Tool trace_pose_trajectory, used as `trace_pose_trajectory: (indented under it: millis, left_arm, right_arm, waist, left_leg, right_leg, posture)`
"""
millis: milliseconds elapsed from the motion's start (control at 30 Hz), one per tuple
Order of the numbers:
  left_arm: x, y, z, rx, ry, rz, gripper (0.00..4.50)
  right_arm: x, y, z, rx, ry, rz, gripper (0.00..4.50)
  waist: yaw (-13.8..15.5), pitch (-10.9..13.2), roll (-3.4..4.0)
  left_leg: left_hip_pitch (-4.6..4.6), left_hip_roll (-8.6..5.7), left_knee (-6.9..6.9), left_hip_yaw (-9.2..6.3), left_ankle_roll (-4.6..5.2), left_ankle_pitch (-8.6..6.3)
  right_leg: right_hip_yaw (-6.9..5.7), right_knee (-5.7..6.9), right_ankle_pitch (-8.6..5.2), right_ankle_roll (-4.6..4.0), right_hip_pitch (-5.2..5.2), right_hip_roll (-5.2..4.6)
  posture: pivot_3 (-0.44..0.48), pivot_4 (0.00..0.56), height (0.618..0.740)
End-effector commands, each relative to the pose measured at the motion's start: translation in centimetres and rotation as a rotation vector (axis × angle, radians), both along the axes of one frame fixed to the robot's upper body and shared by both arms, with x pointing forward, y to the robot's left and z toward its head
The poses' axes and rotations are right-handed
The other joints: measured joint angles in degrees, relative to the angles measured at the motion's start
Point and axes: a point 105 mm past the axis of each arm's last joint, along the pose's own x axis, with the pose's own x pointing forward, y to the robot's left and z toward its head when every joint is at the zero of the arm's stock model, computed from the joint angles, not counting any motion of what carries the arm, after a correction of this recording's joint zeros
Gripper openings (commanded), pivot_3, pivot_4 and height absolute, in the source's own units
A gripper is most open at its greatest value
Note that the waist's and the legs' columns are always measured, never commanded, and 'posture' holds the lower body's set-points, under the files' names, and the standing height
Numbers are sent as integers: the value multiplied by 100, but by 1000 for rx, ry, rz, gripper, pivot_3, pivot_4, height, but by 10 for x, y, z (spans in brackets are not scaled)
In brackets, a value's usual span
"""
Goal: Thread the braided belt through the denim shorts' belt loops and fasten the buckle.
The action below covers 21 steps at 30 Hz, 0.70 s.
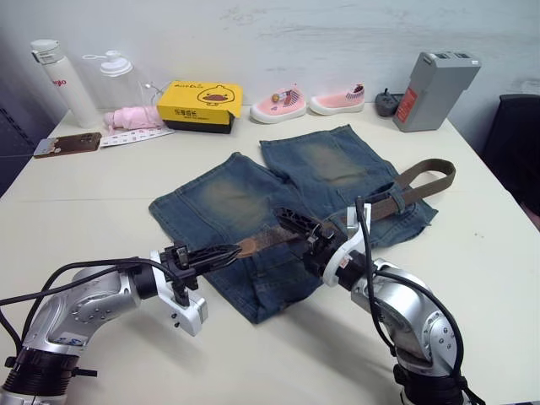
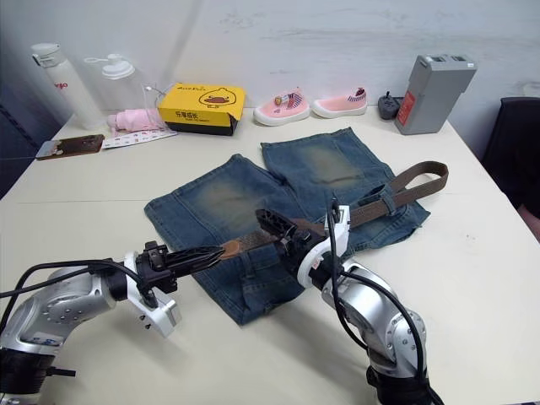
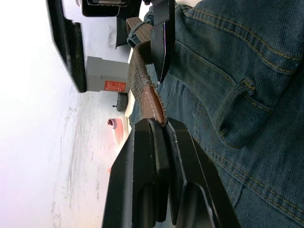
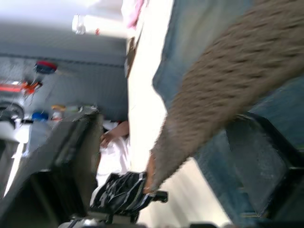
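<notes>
The denim shorts (image 1: 228,198) lie flat on the table, waistband toward me. The braided belt (image 1: 384,205) runs along the waistband from a curl at the far right (image 1: 430,173) to its leather tip (image 3: 152,104). My left gripper (image 1: 234,251) is shut on that tip, just above the waistband. My right gripper (image 1: 291,224) is open with the strap passing between its fingers, a short way along from the tip. A belt loop (image 3: 235,102) lies beside the strap on the denim. I cannot make out the buckle.
At the table's back stand a yellow box (image 1: 200,103), two pink shoes (image 1: 278,105), a grey device (image 1: 434,89), two bottles (image 1: 59,80) and a pink cloth (image 1: 131,118). A phone (image 1: 67,145) lies at the far left. A dark chair (image 1: 515,143) stands off the right edge.
</notes>
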Motion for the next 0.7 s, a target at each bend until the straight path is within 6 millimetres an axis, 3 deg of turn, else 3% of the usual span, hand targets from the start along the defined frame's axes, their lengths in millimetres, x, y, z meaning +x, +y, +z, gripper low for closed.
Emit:
trace_pose_trajectory:
  millis: [33, 167, 367, 467, 667, 700]
  left_arm:
    - [-2, -2, 11, -5, -45, -14, 0]
    - [-3, -2, 11, -8, -43, -20, 0]
    - [-5, -5, 13, -54, 9, -35, 0]
    - [-6, -2, 12, -122, 144, -12, 1139]
    - [-21, 20, -14, -198, 534, 99, 3799]
    - [-26, 24, -19, -191, 575, 116, 3799]
  right_arm:
    - [-2, 1, 11, 21, -38, 17, 2071]
    - [0, 0, 14, 28, -51, 12, 111]
    - [3, -1, 18, 34, -82, 16, 40]
    - [4, -5, 19, 0, -114, 25, 0]
    - [13, -30, -4, -152, -173, -22, 0]
    - [16, -35, -9, -176, -177, -35, 0]
  waist:
    - [-45, -2, 6]
    - [-91, -3, 12]
    - [-95, -1, 15]
    - [-102, 1, 17]
    - [-104, 1, 19]
    - [-104, -1, 16]
  left_leg:
    - [0, 0, 0, -6, 0, 0]
    - [1, 0, 0, -25, 1, 0]
    - [2, 0, -1, -31, 0, 0]
    - [1, -4, -1, -39, 0, 0]
    - [2, -3, -3, -43, 2, -1]
    - [0, -1, -4, -43, 2, -1]
  right_leg:
    - [-1, 3, 0, 0, 0, 2]
    - [-3, 17, 0, 0, 0, 9]
    - [-4, 24, 0, 0, 0, 10]
    - [-5, 25, 0, 0, -1, 10]
    - [-8, 22, -1, 0, 1, 10]
    - [-9, 18, -1, 0, 3, 10]
  posture:
    - [0, 150, 618]
    - [0, 150, 618]
    - [0, 150, 618]
    - [0, 150, 618]
    - [0, 150, 618]
    - [0, 150, 618]
